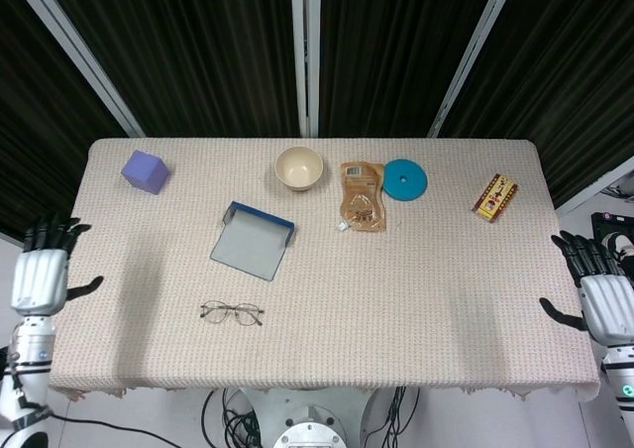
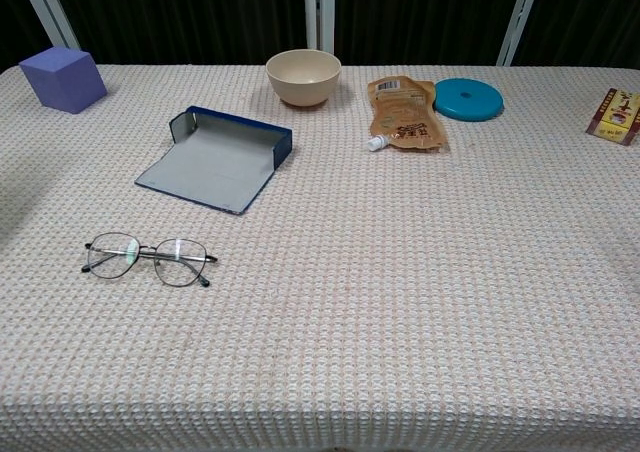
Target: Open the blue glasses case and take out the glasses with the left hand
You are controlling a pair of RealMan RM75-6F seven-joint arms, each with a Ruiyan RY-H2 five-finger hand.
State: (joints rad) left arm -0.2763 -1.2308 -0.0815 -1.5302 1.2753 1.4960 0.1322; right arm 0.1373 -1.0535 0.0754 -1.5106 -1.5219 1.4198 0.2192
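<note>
The blue glasses case (image 1: 253,240) (image 2: 218,158) lies open and flat left of the table's middle, its grey lining up. The thin-framed glasses (image 1: 232,313) (image 2: 149,257) rest on the cloth in front of it, free of any hand. My left hand (image 1: 42,273) hangs off the table's left edge, fingers spread and holding nothing. Beyond the right edge my right hand (image 1: 597,287) is likewise spread and empty. Neither hand shows in the chest view.
Along the back stand a purple cube (image 1: 146,170), a cream bowl (image 1: 299,167), a brown pouch (image 1: 362,196), a teal lid (image 1: 404,179) and a small red packet (image 1: 495,196). The woven cloth (image 1: 396,289) covers the table.
</note>
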